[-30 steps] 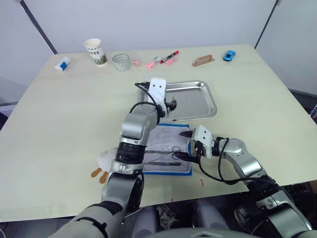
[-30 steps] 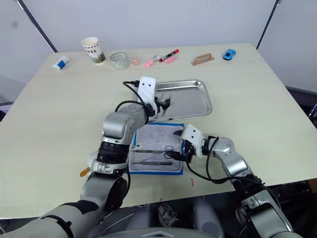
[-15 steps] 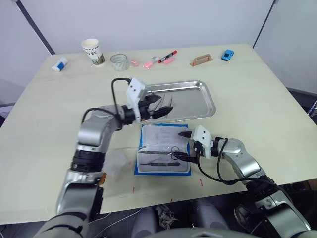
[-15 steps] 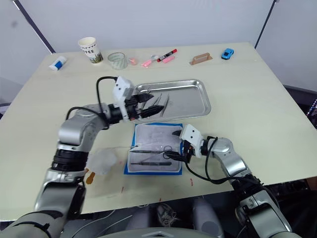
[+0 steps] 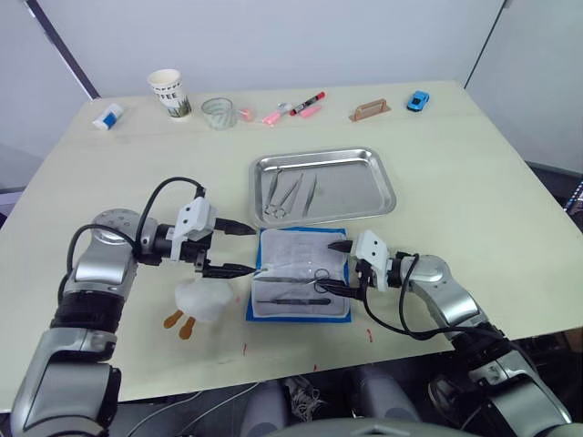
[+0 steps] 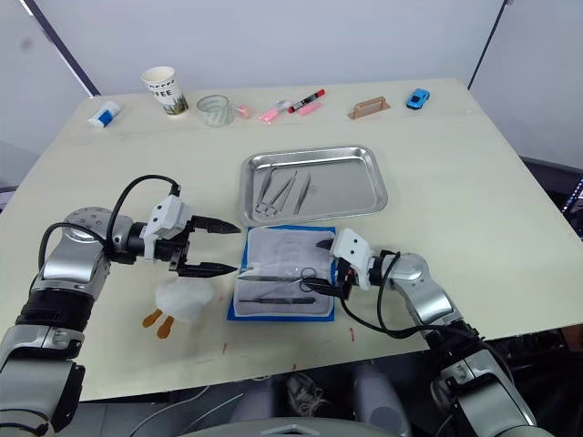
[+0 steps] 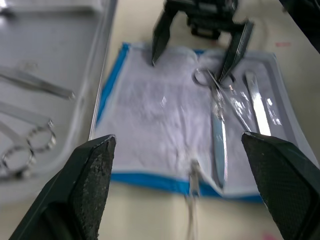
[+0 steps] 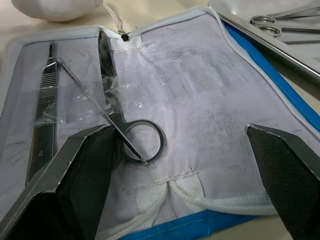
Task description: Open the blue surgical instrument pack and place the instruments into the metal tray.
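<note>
Blue-edged and lined in pale grey-white, the flat soft surgical instrument pack [image 5: 301, 286] is laid open just near of the shiny rectangular steel tray [image 5: 383, 187]. The left gripper [image 5: 230, 249] is held with jaws apart beside the pack's left edge; the right gripper [image 5: 337, 267], likewise apart, is poised over its right side. Ring-handled silvery scissors [image 8: 116, 125] and a slim tool are revealed under clear tape by the right wrist view. Three silvery instruments [image 5: 290, 194] are seen in the tray's left part.
</note>
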